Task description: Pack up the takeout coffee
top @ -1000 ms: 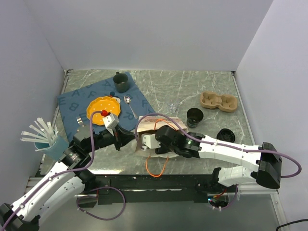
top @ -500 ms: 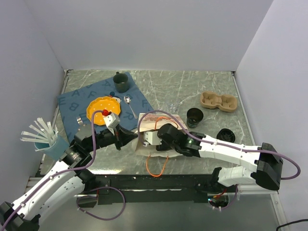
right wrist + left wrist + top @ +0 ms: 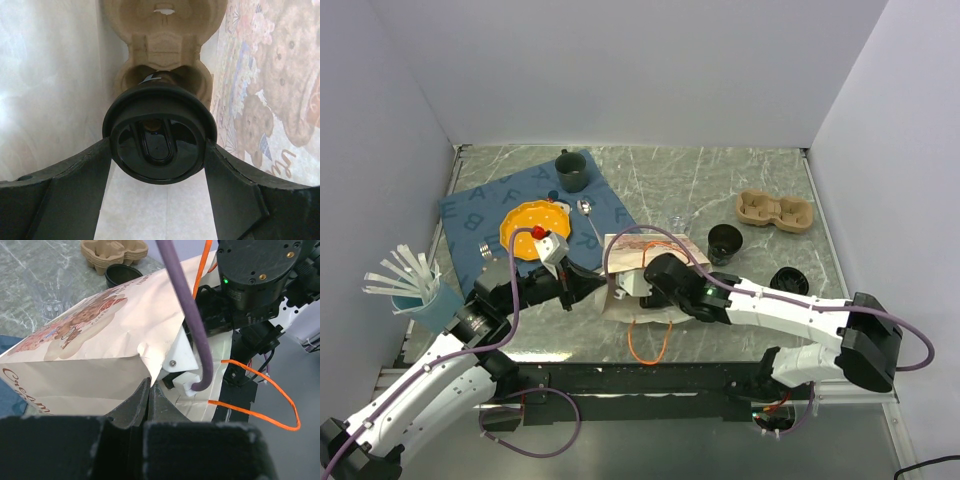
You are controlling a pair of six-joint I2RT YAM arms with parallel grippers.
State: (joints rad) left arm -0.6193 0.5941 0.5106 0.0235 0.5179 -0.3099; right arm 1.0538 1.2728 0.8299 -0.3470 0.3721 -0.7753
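Paper bag (image 3: 90, 340) is standing upright on the surface (image 3: 700, 180). Its open edge is pinched by the left gripper (image 3: 149, 390), pressed tight on it. Inside the bag, a lidded cup (image 3: 160, 107) is squeezed by the right gripper (image 3: 158, 144), at the near end of a pulp tray (image 3: 162, 40). Right of the bag, an open cup (image 3: 725, 240), a loose lid (image 3: 788, 282) and a second tray (image 3: 775, 210) are seen.

Plain pale lilac walls (image 3: 640, 70) on three sides, grey-green marbled tabletop (image 3: 720, 185), even light
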